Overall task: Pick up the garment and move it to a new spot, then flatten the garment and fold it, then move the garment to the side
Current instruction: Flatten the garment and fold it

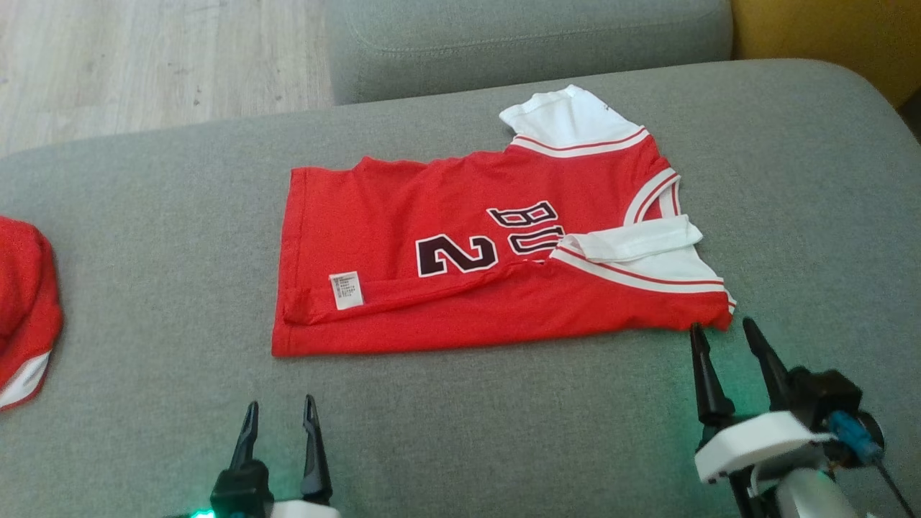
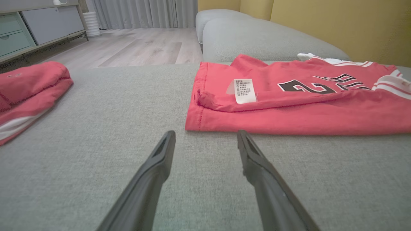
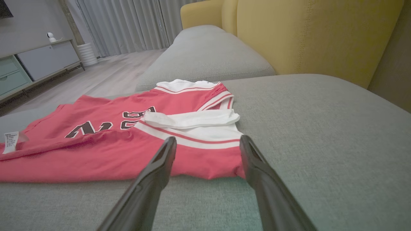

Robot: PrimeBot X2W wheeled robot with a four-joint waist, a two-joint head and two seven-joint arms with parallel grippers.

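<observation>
Red jersey garment [image 1: 374,216] [image 2: 305,109] [image 3: 96,150] lies flat on the grey sofa cushion [image 1: 144,288], roughly mid-cushion, hem toward the robot's left, collar toward its right. The near long edge is turned over onto the front, exposing the white care label [image 1: 346,290] [image 2: 244,91] close to the hem. The near white sleeve [image 1: 633,241] [image 3: 192,118] is folded inward across the chest, and the far white sleeve [image 1: 568,115] sticks out past the far edge. Dark number and lettering are partly covered by the fold. Left gripper [image 1: 280,401] [image 2: 205,133]: fingers spread, nothing between them, over bare cushion, near the garment's near hem corner but apart from it. Right gripper [image 1: 721,325] [image 3: 208,138]: fingers spread, nothing pinched, tips just beside the garment's near shoulder corner; contact with the cloth cannot be told. A second red garment with a white stripe [image 1: 25,309] [image 2: 29,86] sits bunched at the cushion's left end, well apart from the jersey. Beyond the cushion: a yellow backrest [image 3: 305,35], pale wood floor [image 1: 144,57] and a low cabinet [image 2: 32,25].
</observation>
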